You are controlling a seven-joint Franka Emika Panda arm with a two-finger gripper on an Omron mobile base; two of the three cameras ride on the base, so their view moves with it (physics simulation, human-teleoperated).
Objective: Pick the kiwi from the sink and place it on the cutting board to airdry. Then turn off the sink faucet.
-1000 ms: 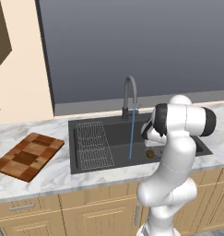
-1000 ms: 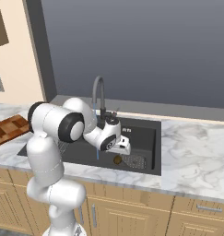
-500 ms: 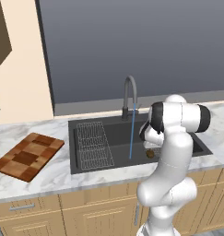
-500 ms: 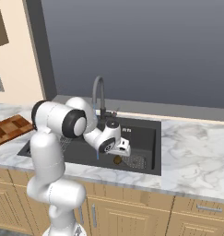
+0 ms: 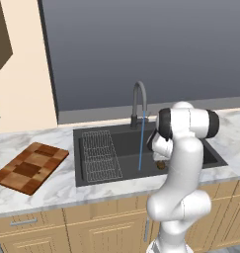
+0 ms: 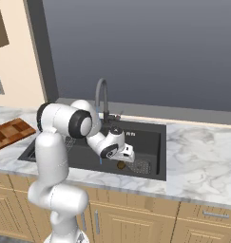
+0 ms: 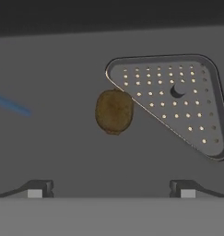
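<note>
At nine o'clock on the marble counter point(image 5: 57, 185), seen from the left base view, the cutting board point(image 5: 28, 166) lies flat, its checkered wood well apart from the fruit. Just to its right comes the sink point(image 5: 94, 132), a dark basin with a wire rack point(image 5: 100, 155) sitting in its left half. Behind the basin, at twelve o'clock, the sink faucet point(image 5: 138, 102) arches forward, and a thin blue stream of water point(image 5: 140, 147) falls straight from its spout to the basin floor. Right of that stream the white arm bends over the basin's right half, and the kiwi point(image 5: 161, 165) shows as a small brown spot on the sink floor just under the hand.

From the right base view the gripper point(image 6: 127, 154) hangs low inside the basin, with the kiwi point(image 6: 120, 165) directly beneath it at six o'clock and a pale drain grate point(image 6: 139, 166) just beside the fruit at three o'clock.

Looking along the hand, the two finger tips stand wide apart at the lower edge, released and grasping nothing. The kiwi point(image 7: 114, 111) rests on the grey floor between and beyond them, toward twelve o'clock, its right side touching the edge of the perforated triangular drain grate point(image 7: 178, 101). A blue streak of water point(image 7: 12, 105) crosses at nine o'clock.
</note>
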